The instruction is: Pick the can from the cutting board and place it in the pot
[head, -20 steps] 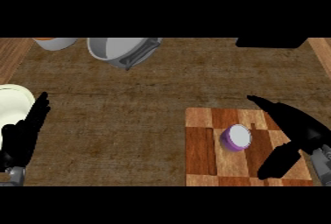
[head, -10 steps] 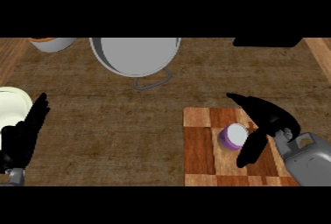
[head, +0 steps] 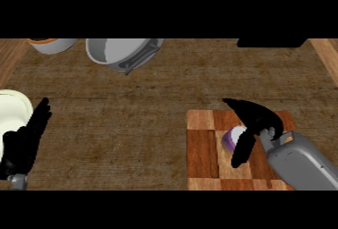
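Observation:
A purple can with a white top [head: 233,138] stands on the checkered wooden cutting board [head: 203,152] at the lower right. My right hand [head: 254,117] is over the can, its fingers arched above it and the thumb reaching down along its right side, hiding part of it. The fingers look relaxed rather than closed around the can. The grey pot [head: 120,52] sits at the top, left of centre, its handle pointing down toward me. My left hand [head: 25,142] rests open at the lower left edge, fingers pointing up.
A pale yellow plate [head: 13,106] lies at the left edge beside my left hand. A white bowl with an orange rim [head: 50,44] sits at the top left. A dark object [head: 272,42] lies at the top right. Brown counter stretches between the board and the pot.
My right hand has moved left and inward until it covers the can; the grey forearm now shows more. The view has not shifted, but the pot sits differently in it. The left hand stays still.

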Robot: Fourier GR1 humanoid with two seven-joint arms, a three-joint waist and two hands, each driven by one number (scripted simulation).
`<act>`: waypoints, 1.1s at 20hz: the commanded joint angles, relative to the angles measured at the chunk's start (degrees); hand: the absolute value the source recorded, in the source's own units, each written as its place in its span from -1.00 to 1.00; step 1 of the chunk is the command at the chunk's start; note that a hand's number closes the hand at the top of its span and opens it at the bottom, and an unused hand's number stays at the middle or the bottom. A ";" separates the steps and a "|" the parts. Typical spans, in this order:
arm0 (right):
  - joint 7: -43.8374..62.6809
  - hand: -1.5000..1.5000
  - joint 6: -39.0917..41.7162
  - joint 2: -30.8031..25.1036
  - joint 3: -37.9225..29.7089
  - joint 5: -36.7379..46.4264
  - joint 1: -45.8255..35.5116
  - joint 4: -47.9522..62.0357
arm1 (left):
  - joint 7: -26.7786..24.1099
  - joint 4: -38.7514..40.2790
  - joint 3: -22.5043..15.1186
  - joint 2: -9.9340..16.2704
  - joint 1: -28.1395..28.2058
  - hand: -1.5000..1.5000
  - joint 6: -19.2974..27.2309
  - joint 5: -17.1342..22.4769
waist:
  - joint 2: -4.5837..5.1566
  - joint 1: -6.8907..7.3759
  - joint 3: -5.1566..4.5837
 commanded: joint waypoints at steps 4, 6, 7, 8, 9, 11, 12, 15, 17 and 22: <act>6.16 -1.00 3.98 3.80 -0.13 4.34 -0.02 1.85 | 1.04 -0.93 0.90 -1.88 -0.35 0.00 -0.55 -1.54 | -0.08 -0.21 0.00; 0.05 -1.00 1.31 3.79 0.41 8.60 3.09 4.95 | 1.30 -1.60 2.09 -0.69 0.88 0.00 -2.42 -1.32 | -0.04 -0.14 0.02; 1.25 -1.00 2.79 4.66 -0.01 7.88 2.53 5.89 | 2.74 -3.54 2.37 -0.56 1.41 0.00 -2.43 -1.20 | -0.05 -0.05 0.02; 1.29 -1.00 3.58 5.52 -1.54 8.39 1.09 6.78 | -1.44 2.23 3.39 -1.39 -0.45 0.00 -2.81 -2.14 | 0.01 -0.21 0.00; -1.79 -1.00 1.49 6.49 -0.69 10.76 2.74 8.95 | -1.65 2.48 2.27 -3.39 -0.50 0.00 -2.00 -2.82 | 0.03 -0.21 0.01; 0.57 -1.00 3.50 8.95 -2.39 11.37 0.77 9.27 | 1.11 -2.41 2.98 -2.38 1.71 0.00 -2.69 -3.56 | -0.03 -0.03 0.02; 0.65 -1.00 4.62 7.13 -3.13 11.32 3.40 6.13 | 0.72 0.19 3.89 -2.87 -0.56 0.00 -3.40 -3.01 | -0.04 -0.32 0.01; -0.20 -1.00 5.41 7.69 -3.01 12.44 5.21 6.12 | 3.37 -1.43 4.58 -2.58 -1.50 0.00 -3.88 -3.50 | -0.05 -0.38 0.01; -3.83 -1.00 4.30 10.83 -2.61 13.84 1.66 13.64 | -3.32 3.27 7.35 -1.23 0.53 0.00 -7.78 -0.73 | 0.10 0.10 0.00; -11.21 1.00 7.22 8.53 -4.61 17.86 3.51 9.58 | -0.43 4.90 5.30 -5.52 -4.20 0.00 -3.85 -6.95 | 0.03 -0.37 0.01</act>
